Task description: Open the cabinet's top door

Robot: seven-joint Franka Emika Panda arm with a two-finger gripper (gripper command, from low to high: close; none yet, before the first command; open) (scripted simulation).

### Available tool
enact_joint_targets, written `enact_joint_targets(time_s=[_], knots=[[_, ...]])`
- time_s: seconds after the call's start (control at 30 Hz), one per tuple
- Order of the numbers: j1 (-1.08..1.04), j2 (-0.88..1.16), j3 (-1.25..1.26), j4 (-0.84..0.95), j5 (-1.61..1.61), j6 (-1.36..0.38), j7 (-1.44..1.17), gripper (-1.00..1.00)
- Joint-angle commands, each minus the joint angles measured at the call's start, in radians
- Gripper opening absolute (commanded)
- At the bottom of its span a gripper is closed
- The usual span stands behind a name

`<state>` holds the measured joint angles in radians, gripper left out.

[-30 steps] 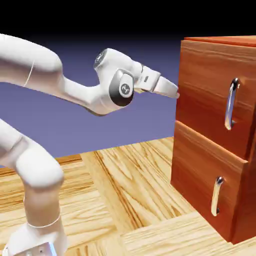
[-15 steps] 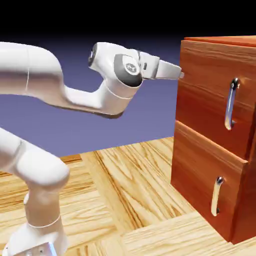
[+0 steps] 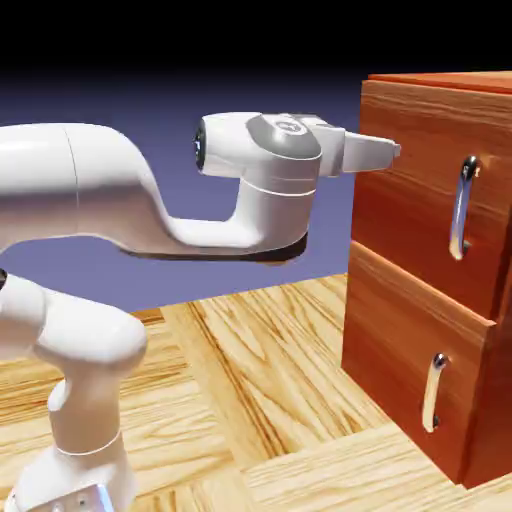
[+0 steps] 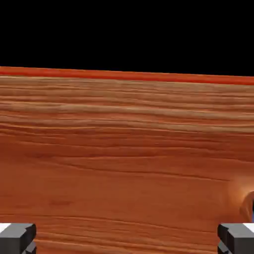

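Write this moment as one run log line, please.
phase: approach | gripper: open, empty, near top door | handle: not grasped | cabinet: closed

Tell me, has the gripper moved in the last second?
Yes. The gripper has swung up and toward the exterior view's right, now over the top door near the cabinet edge, short of the handle.

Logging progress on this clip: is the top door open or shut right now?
Shut. The top door sits flush in the cabinet, handle untouched; the open claw hangs apart from the handle, facing bare wood.
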<state>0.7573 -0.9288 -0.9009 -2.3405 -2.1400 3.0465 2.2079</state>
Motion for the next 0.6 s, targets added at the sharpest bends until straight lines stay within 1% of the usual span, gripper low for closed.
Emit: enact_joint_targets(time_s=[0.0,0.57], knots=[[0.015,-0.007,-0.018,0.010,-0.044,0.000,0.030,0.00],[0.262,-0.126,-0.316,0.165,-0.751,0.003,0.515,0.00]])
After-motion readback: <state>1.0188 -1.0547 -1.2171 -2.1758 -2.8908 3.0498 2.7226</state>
